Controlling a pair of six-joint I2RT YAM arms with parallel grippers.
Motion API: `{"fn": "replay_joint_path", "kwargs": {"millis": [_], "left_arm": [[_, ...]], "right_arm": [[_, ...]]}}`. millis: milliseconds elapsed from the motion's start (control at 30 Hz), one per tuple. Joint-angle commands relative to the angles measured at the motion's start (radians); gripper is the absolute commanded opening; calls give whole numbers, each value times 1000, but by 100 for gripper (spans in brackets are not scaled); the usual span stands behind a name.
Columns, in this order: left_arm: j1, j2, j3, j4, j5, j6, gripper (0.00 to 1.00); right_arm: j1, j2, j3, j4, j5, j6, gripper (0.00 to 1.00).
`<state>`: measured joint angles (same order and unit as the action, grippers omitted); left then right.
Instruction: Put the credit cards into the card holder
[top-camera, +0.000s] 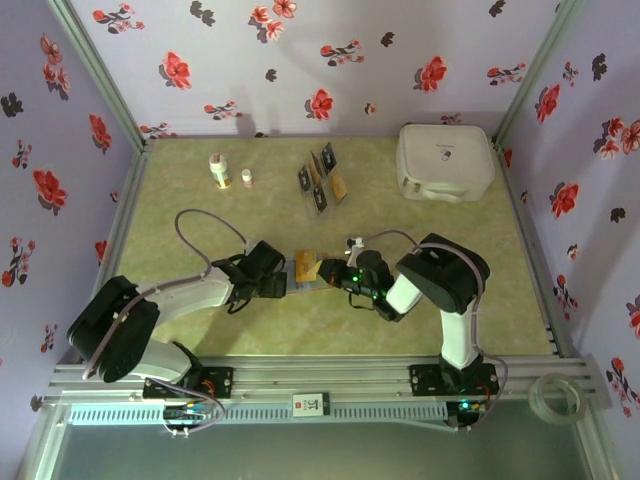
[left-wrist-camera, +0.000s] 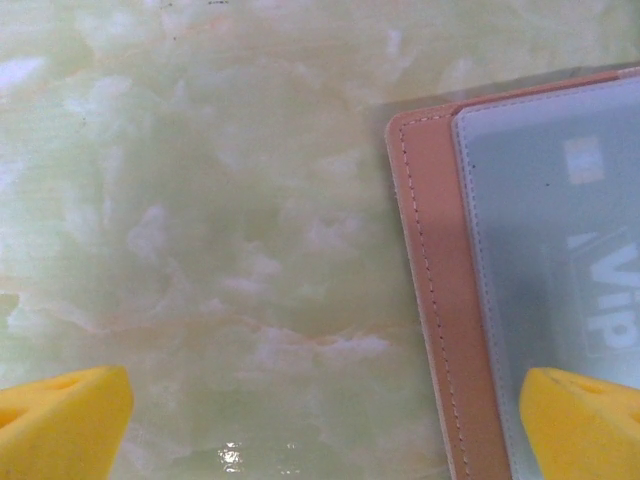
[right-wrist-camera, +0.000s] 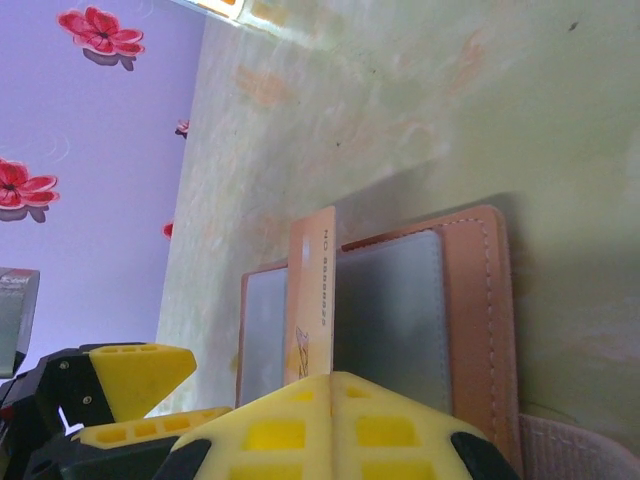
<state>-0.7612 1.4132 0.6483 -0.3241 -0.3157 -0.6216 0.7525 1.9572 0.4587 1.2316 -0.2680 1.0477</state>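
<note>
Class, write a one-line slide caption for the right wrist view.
Right gripper pinches an orange credit card upright at the open card holder lying on the green table.

This looks like a robot test booth in a lab; the left arm (top-camera: 180, 298) and the right arm (top-camera: 448, 285) are bolted to a metal rail (top-camera: 320, 372) at the near edge of a green table (top-camera: 170, 180); purple walls (top-camera: 300, 60) with red flowers stand around it.

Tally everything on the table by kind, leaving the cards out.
Small bottles: 2
White case: 1
Card rack: 1
Card holder: 1
Total: 5
</note>
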Motion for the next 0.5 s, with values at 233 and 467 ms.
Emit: {"fn": "replay_joint_path", "kwargs": {"millis": [233,467], "left_arm": [[-3,-19,15,-17,-28,0,100],[-3,-18,14,-13,-28,-1,100]], "right_arm": [[-8,37,51,-17,16,-18,0],[-4,30,46,-22,6,-20,0]]}}
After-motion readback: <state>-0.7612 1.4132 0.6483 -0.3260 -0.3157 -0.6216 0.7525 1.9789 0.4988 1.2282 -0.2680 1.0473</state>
